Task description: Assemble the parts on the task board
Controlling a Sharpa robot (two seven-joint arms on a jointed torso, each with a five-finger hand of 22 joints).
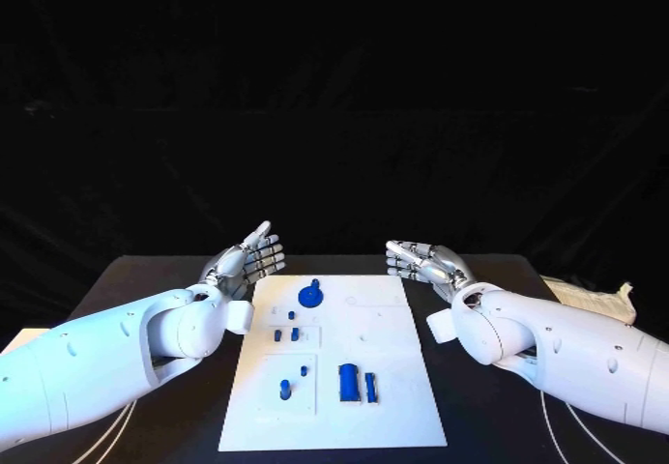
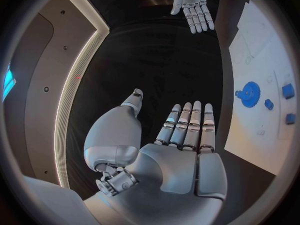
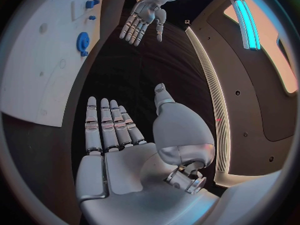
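The white task board (image 1: 376, 406) lies lengthwise in the middle of the black table. On it sit a blue gear (image 1: 311, 293) at the far end, small blue pegs (image 1: 286, 334) midway, and a larger blue block (image 1: 349, 382) with a thin blue bar (image 1: 371, 386) nearer me. My left hand (image 1: 248, 259) hovers just off the board's far left corner, fingers straight and apart, holding nothing. My right hand (image 1: 426, 263) hovers off the far right corner, also flat and empty. The left wrist view shows the left hand (image 2: 178, 150) beside the gear (image 2: 250, 94); the right wrist view shows the right hand (image 3: 131, 145) and the gear (image 3: 82, 42).
A crumpled white sheet (image 1: 596, 298) lies at the table's right edge. A pale flat object (image 1: 21, 338) shows at the left edge. Bare black table (image 1: 502, 425) flanks the board on both sides.
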